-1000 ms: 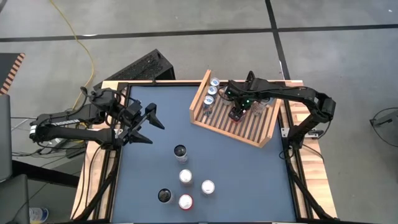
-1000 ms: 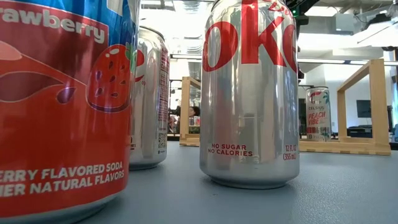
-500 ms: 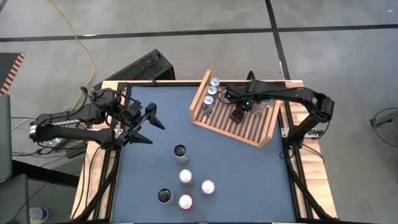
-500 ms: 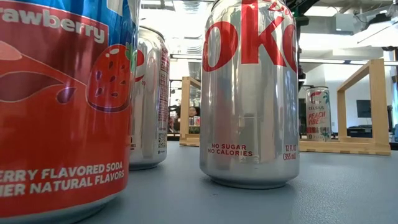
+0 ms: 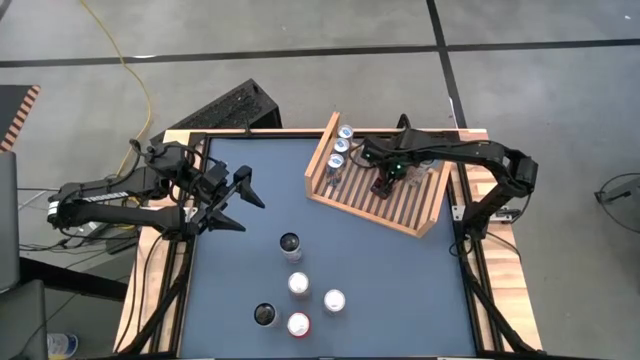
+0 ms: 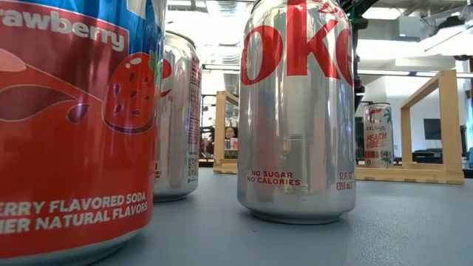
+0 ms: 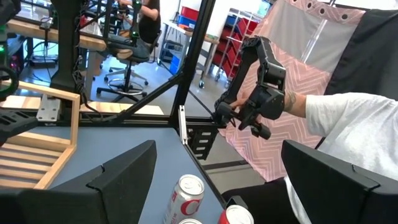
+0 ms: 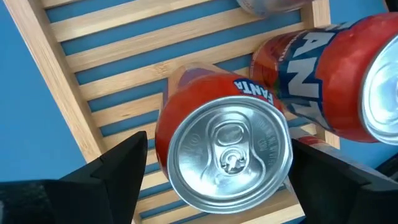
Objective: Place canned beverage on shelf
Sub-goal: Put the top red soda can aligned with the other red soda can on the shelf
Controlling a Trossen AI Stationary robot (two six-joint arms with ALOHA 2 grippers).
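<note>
Shelf (image 5: 400,205): one wooden slatted rack, sitting angled at the table's (image 5: 400,290) far right corner
Cans on shelf: three silver-topped cans (image 5: 340,146) in a row along its left side board, plus two orange Fanta ones that show in the right wrist view. The upright Fanta can (image 8: 224,155) is on the slats, and the second Fanta can (image 8: 336,68) is just beside it.
Cans on table: five loose cans (image 5: 298,284), bunched near the front middle, well apart from the shelf
Right gripper (image 5: 386,176): over the shelf, fingers (image 8: 118,165) spread either side of the upright Fanta can, not squeezing it as far as I can see
Left gripper (image 5: 240,203): over the table's left side, fingers spread wide, holding nothing
Changed since a second ago: right gripper opened a bit wider. The left arm and the five table cans haven't budged.
</note>
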